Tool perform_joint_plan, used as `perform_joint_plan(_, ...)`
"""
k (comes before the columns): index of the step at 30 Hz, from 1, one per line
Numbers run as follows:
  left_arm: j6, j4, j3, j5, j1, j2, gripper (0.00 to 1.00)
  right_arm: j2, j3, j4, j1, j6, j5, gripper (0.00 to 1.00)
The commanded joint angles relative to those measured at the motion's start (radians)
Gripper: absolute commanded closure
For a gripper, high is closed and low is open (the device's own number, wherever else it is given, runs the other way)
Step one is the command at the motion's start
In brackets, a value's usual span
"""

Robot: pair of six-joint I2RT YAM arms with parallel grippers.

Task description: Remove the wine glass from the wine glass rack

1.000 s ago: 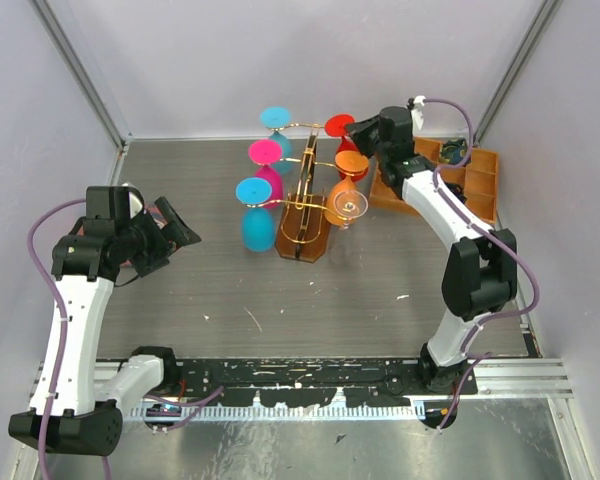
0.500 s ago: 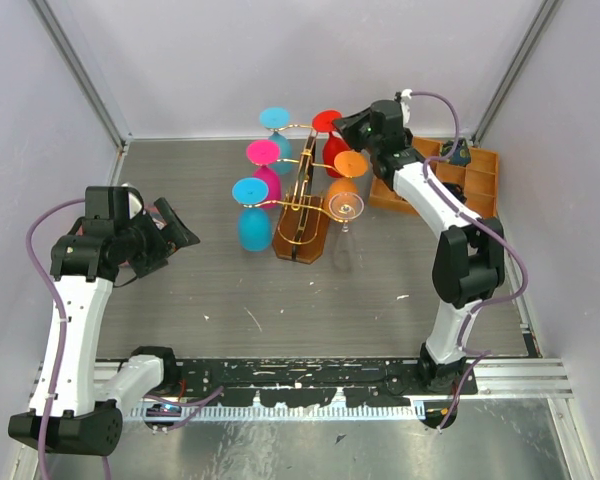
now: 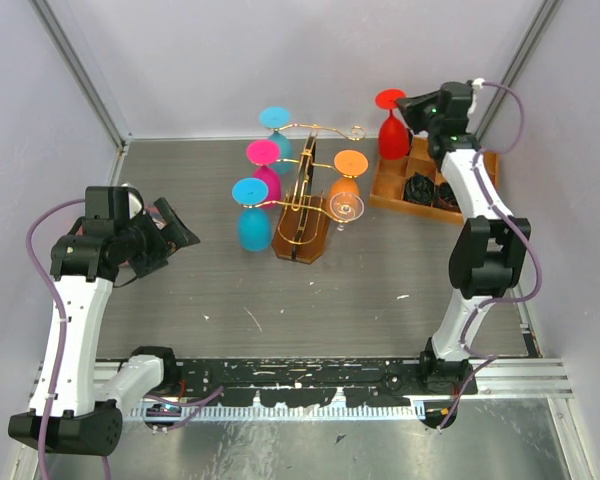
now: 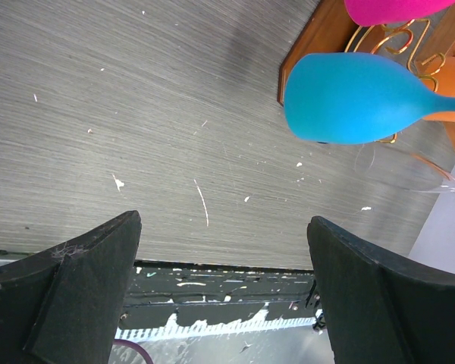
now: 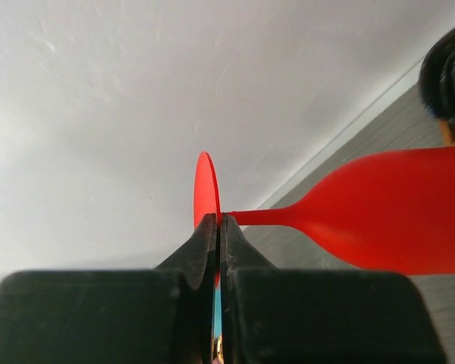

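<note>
The wine glass rack, a gold wire stand on a brown wooden base, stands mid-table. It holds two blue glasses, a pink glass, an orange glass and a clear glass. My right gripper is shut on the foot of a red wine glass, held clear of the rack over the wooden tray's far left corner. In the right wrist view the red glass is pinched by its foot disc at my gripper. My left gripper is open and empty, left of the rack.
An orange-brown compartmented tray sits at the back right with dark items in it. In the left wrist view my open gripper faces a blue glass, a clear glass and the rack base. Walls close in behind and beside.
My right gripper has pulled the red glass off the rack's far right arm and carried it right, over the tray. The left arm has not moved.
</note>
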Motion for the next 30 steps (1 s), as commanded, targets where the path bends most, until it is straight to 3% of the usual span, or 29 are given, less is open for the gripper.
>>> perform_joint_plan(1,0.01,0.009,0.017,0.012,0.001,-0.012,0.02,-0.122,0.022,-0.042,-0.06,-0.059,-0.049,0.99)
perform_joint_plan(10,0.049,0.049,0.014,0.042,0.001,-0.029,0.02,-0.534,-0.332,-0.254,-0.098,-0.391,-0.117,0.99)
perform_joint_plan(16,0.08,0.041,0.033,0.021,0.001,-0.013,0.02,-0.783,-0.372,-0.625,-0.076,-0.733,0.095,0.99)
perform_joint_plan(22,0.063,0.077,-0.007,0.049,0.001,0.006,0.01,-0.718,-0.388,-0.947,0.0,-0.873,0.442,0.99)
perform_joint_plan(25,0.066,0.095,-0.022,0.057,0.001,0.006,0.01,-0.655,-0.455,-0.967,0.017,-0.86,0.54,0.92)
perform_joint_plan(26,0.065,0.099,-0.022,0.061,0.001,0.005,0.02,-0.636,-0.469,-0.966,0.022,-0.854,0.587,0.97)
perform_joint_plan(30,0.059,0.11,-0.01,0.087,0.001,-0.003,0.02,-0.571,-0.516,-0.959,0.024,-0.838,0.781,0.99)
